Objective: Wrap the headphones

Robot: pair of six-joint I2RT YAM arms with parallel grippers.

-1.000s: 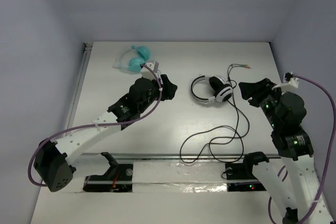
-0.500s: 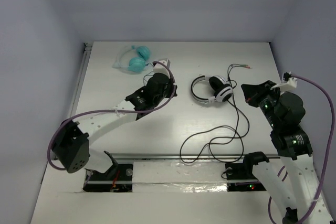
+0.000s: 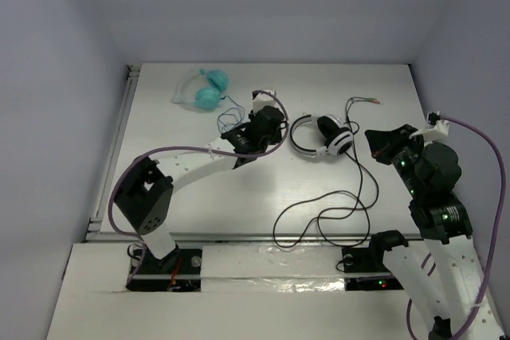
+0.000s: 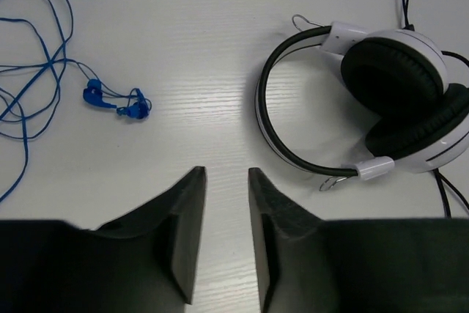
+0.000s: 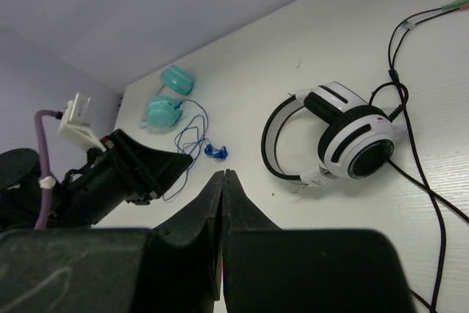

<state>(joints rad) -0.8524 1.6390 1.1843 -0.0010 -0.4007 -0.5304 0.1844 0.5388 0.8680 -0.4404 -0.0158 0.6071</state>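
Note:
The black-and-white headphones (image 3: pixel 323 134) lie on the white table, earcups folded together at the right end of the headband. Their thin black cable (image 3: pixel 327 214) runs in loose loops toward the near edge, and its plug (image 3: pixel 371 101) lies behind them. My left gripper (image 3: pixel 279 133) is just left of the headband, open a small way and empty; in the left wrist view the gripper (image 4: pixel 226 174) hovers over bare table with the headphones (image 4: pixel 392 71) up and to the right. My right gripper (image 3: pixel 374 136) is to the right of the earcups, shut and empty (image 5: pixel 223 174); the headphones (image 5: pixel 352 137) show beyond it.
Teal headphones (image 3: pixel 205 89) lie at the back left. Small blue-wired earbuds (image 3: pixel 229 117) lie tangled beside my left arm, and they also show in the left wrist view (image 4: pixel 117 100). The enclosure walls close in the back and both sides.
My left arm has moved a little to the right and down, to just left of the black-and-white headband. The right arm has barely moved.

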